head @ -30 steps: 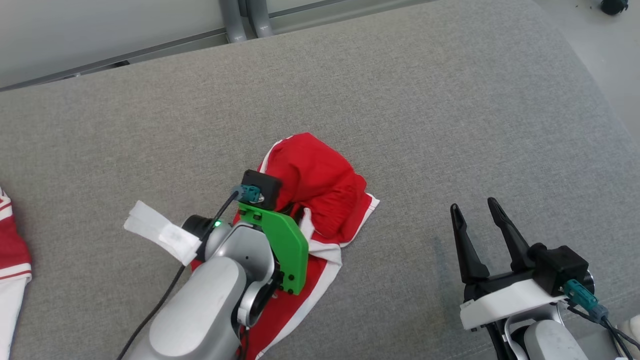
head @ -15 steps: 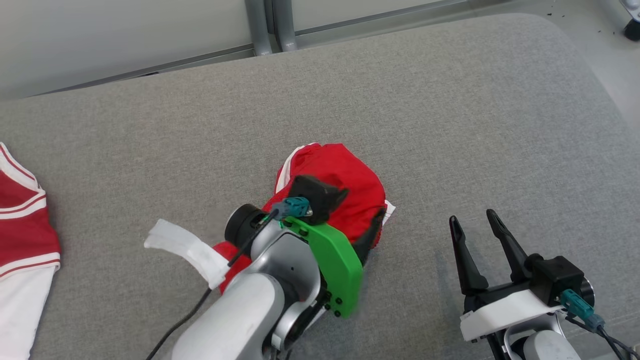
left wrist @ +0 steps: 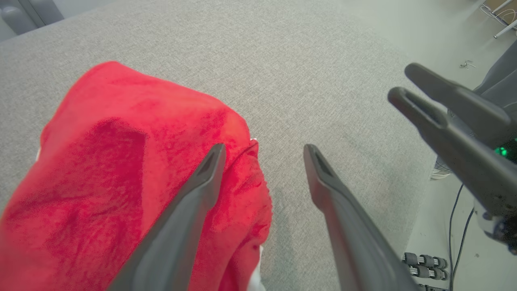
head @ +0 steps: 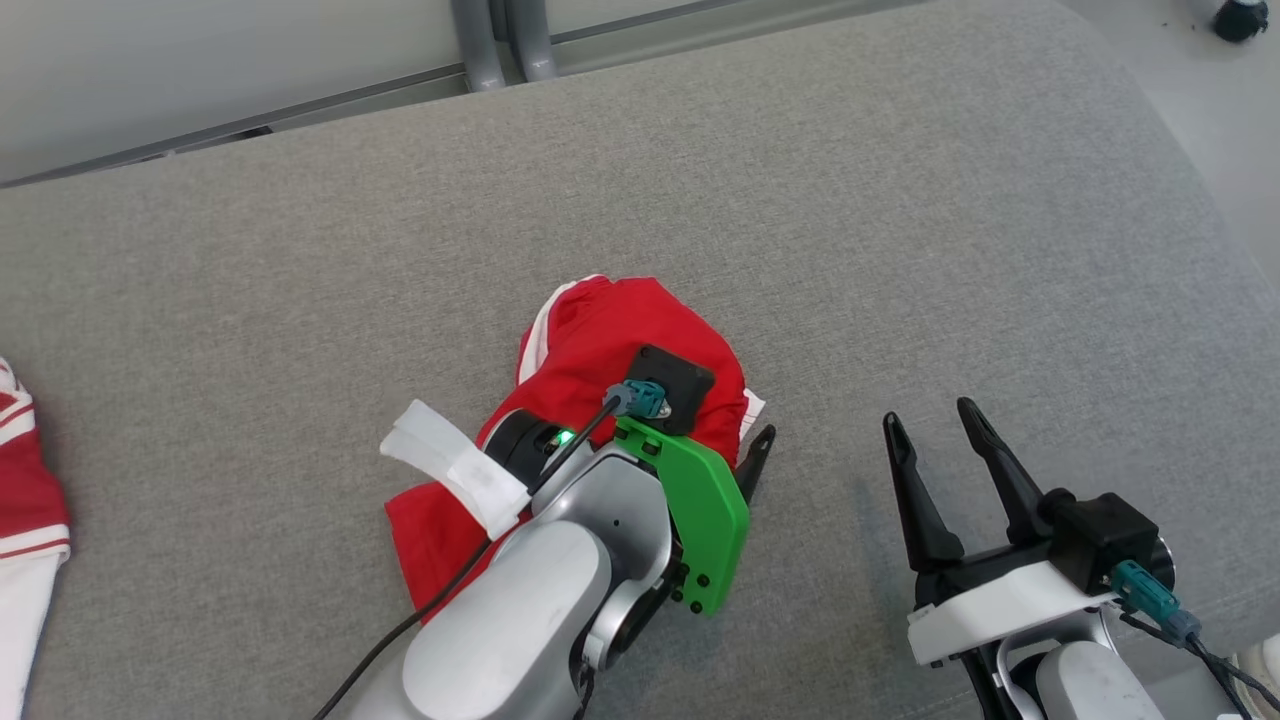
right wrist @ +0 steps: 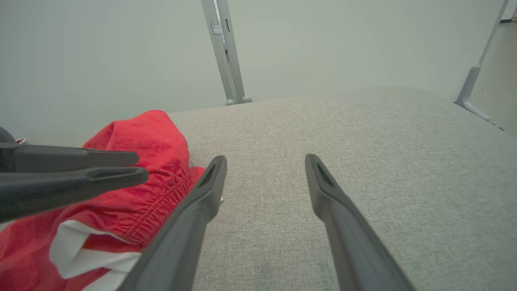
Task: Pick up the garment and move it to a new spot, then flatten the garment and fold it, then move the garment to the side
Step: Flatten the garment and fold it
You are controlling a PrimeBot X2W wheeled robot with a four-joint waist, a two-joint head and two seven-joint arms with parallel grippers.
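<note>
Head view, item: red garment [head: 600, 340], white trim, crumpled in a heap mid grey cushion [head: 900, 200]. I see my left gripper [left wrist: 263, 148] with fingers apart, straddling the garment's edge, holding nothing; right gripper [head: 928, 415] likewise spread, empty, near the heap

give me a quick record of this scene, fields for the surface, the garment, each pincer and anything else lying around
surface: grey fabric cushion
garment: red with white trim, crumpled in a heap near the cushion's middle, not yet flattened or folded
left pincer: open, at the garment's edge, one finger over cloth and one over cushion, gripping nothing
right pincer: open, over bare cushion to the garment's right, apart from it
other: second red and white garment at the head view's left edge
</note>
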